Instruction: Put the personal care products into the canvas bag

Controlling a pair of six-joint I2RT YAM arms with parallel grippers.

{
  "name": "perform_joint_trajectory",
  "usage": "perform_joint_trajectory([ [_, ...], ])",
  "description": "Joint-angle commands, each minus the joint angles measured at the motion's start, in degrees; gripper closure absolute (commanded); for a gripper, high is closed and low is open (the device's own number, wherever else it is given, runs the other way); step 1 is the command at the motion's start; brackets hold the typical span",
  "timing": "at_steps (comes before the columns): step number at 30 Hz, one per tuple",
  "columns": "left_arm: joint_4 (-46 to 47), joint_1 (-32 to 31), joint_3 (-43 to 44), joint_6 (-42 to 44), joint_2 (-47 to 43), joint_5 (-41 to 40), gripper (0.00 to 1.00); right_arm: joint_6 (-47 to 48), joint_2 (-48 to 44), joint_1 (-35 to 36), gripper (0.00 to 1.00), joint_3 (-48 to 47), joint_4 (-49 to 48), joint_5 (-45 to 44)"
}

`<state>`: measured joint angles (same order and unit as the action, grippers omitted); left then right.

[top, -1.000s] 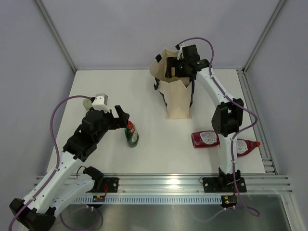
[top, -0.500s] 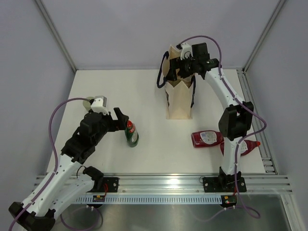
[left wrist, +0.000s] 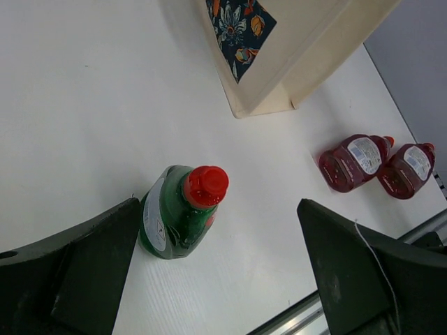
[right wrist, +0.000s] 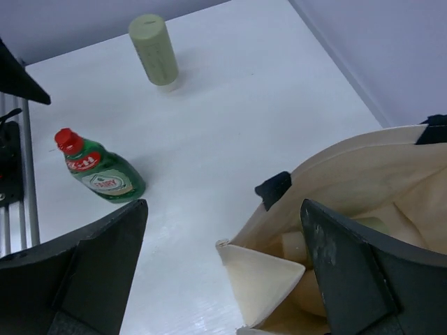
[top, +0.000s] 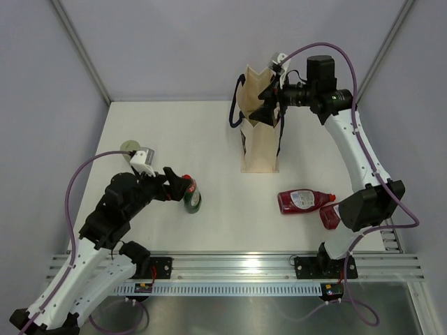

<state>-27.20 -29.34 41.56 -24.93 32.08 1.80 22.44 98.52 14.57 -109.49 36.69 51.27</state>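
A dark green bottle with a red cap [top: 191, 196] stands upright left of centre. My left gripper [top: 179, 185] is open just left of it, and in the left wrist view the bottle [left wrist: 179, 213] stands by the left finger [left wrist: 70, 276], not gripped. The canvas bag [top: 260, 143] stands upright at the back. My right gripper [top: 269, 106] is open and empty over its mouth. The right wrist view shows pale bottles [right wrist: 302, 246] inside the bag [right wrist: 363, 174]. Two dark red bottles [top: 302, 201] lie at the right. An olive-grey bottle [right wrist: 157, 50] stands far left.
One dark red bottle [top: 328, 215] is partly hidden behind the right arm; both show in the left wrist view [left wrist: 353, 162]. The olive-grey bottle [top: 127, 146] is half hidden behind the left wrist. A metal rail [top: 237, 264] runs along the near edge.
My right arm has swung up and to the right, the gripper turning sideways over the bag mouth. My left gripper has shifted slightly nearer, staying beside the green bottle.
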Motion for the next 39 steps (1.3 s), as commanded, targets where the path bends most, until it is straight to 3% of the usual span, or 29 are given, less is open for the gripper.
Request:
perform_joint_trajectory([
  [1,-0.3,0.16,-0.69,-1.6,-0.53,2.51,0.01,6.04,-4.29,-0.16,0.0,4.01,4.09,7.18],
  [7,-1.72,-1.15,-3.85,-6.44,2.29,-2.31,0.01,10.69,-9.91,-0.24,0.0,11.75,10.85,6.83],
  [15,2.67,-10.64,-6.84,-10.05,9.4,-16.55,0.01,11.32,-15.64,-0.24,0.0,20.45,12.01,5.07],
  [19,12.06,-14.33,-10.7,-11.72,12.91,-25.77,0.01,8.86,-16.78,-0.24,0.01,23.7,9.9,5.69],
  [24,14.1,-20.22,-12.82,-17.33,17.67,-40.52,0.04,9.64,-17.66,-0.24,0.0,25.2,11.12,6.21],
  [29,22.01,-22.16,-13.44,-15.59,23.19,-44.95,0.13,12.28,-18.63,-0.24,0.01,27.66,12.71,6.13],
  [32,22.28,-22.51,-11.42,-14.89,26.72,-47.15,0.32,13.07,-19.07,-0.24,0.01,28.54,13.32,5.87],
  [33,22.54,-22.51,-11.33,-14.36,27.25,-47.42,0.49,13.16,-19.33,-0.24,0.0,28.81,13.41,5.86],
  [39,26.05,-22.51,-12.64,-10.76,24.98,-46.98,1.0,13.69,-19.95,-0.24,0.0,31.79,12.1,5.69],
])
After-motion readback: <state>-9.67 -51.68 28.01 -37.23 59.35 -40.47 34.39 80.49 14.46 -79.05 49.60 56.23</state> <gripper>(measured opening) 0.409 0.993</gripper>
